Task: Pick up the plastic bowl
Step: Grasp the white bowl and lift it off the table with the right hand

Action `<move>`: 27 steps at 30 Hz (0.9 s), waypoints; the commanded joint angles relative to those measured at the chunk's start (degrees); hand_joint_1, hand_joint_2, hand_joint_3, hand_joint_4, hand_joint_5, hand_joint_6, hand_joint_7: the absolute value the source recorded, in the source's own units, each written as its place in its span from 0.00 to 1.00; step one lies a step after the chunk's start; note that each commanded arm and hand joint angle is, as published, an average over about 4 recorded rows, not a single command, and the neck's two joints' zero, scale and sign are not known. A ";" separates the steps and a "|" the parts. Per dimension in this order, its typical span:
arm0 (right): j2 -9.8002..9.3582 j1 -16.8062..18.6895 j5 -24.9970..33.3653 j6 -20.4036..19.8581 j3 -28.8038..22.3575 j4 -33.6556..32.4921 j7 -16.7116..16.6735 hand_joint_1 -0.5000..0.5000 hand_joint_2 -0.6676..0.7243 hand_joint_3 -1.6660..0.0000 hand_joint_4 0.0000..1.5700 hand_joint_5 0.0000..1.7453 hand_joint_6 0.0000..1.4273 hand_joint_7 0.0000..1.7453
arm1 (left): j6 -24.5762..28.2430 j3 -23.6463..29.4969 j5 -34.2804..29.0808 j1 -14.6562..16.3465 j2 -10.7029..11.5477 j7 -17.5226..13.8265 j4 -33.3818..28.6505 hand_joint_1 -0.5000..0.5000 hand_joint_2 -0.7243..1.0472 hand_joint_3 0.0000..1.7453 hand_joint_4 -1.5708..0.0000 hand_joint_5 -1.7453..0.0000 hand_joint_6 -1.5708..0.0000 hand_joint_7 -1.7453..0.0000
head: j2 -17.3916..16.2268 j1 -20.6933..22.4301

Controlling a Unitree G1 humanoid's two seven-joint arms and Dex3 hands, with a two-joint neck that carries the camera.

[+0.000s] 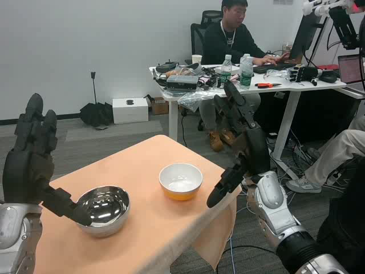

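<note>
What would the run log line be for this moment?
stage: before grasp | plastic bowl: on table, untouched | metal bowl: beside left robot hand | right robot hand: open, raised near plastic bowl

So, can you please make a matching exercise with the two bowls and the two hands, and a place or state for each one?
Things:
1. metal bowl
2. plastic bowl
3. left hand
4. right hand

Places or states:
A. white inside, orange underneath
B. raised open at the table's right edge
C. shiny, at the table's left
D. thumb beside the shiny bowl

Pairs: 1-C, 2-A, 3-D, 4-B
</note>
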 commanded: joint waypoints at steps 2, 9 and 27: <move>-0.63 0.83 2.14 0.50 2.65 -0.54 1.53 0.04 0.91 1.00 0.00 0.00 0.00 0.00 | 0.51 -0.33 0.06 2.48 -0.59 0.05 -4.50 0.00 0.05 0.05 1.00 1.00 1.00 0.96 | 2.79 -0.73; -0.54 0.83 2.14 0.50 2.76 -0.52 1.53 0.04 0.91 1.00 0.00 0.00 0.00 0.00 | 0.49 -0.22 0.06 2.55 -0.59 0.05 -4.50 0.00 0.05 0.05 1.00 1.00 1.00 0.96 | 1.48 -0.15; -0.30 -0.62 1.33 0.65 4.23 1.33 1.53 0.04 0.91 1.00 0.00 0.00 0.00 0.00 | 0.43 0.42 -0.20 3.08 -0.74 0.05 -4.57 0.00 0.05 0.03 1.00 1.00 1.00 0.96 | -0.58 0.85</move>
